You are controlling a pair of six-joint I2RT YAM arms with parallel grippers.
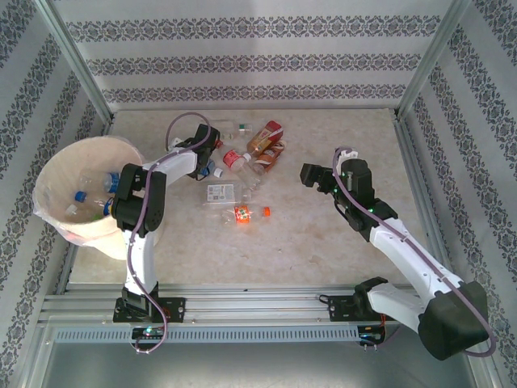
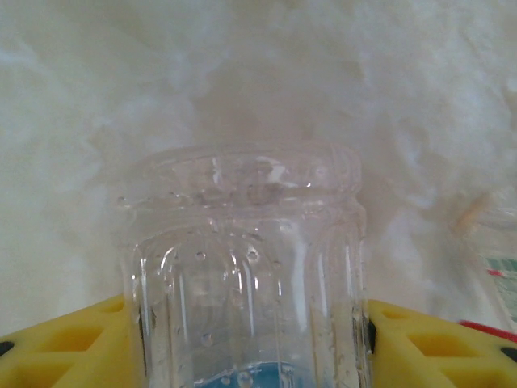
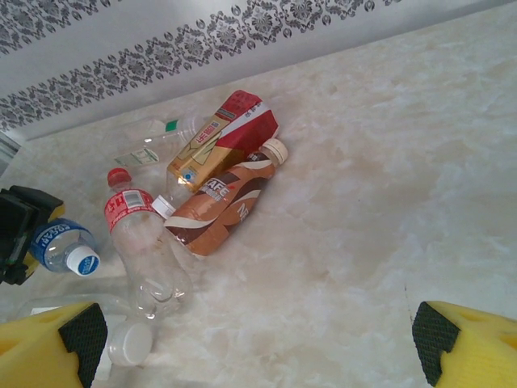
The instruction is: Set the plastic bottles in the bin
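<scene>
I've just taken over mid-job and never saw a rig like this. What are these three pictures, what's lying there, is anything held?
It is two robot arms bolted at the near edge of the table, each ending in a two-finger tool. The top view looks down from above and behind them. The other two come from cameras on each wrist, so the yellow blocks at their bottom edges are that arm's own fingers. The left tool has its fingers against both sides of a clear bottle with a blue label. The right tool is open and empty, hovering over bare table to the right of a brown coffee bottle, a red-capped clear bottle and others lying loose. The bin stands at the left of the top view, already with a few bottles inside.
</scene>
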